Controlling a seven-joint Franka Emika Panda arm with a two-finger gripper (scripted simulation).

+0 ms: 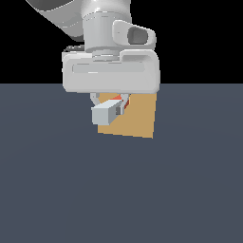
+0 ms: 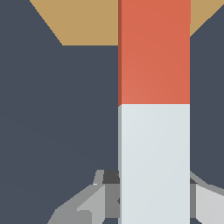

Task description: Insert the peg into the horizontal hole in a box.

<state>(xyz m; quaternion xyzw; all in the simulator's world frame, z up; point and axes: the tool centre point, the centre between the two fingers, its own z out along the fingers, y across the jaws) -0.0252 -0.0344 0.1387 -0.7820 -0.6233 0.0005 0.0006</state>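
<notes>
The hand (image 1: 116,107) grips the peg (image 2: 154,109) by its pale half, orange end toward the box (image 1: 137,118); approach under way; next, align with the unseen hole.

Flat dark slate-blue floor (image 1: 57,190) filling the lower scene, plain black backdrop (image 1: 199,42) above it

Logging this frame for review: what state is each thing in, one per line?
gripper: shut on the peg, held above the floor.
peg: gripped at its pale grey-white half, orange-red half pointing toward the box.
box: tan block resting on the floor behind the gripper.
hole: hidden in both views, so insertion cannot be confirmed.
</notes>
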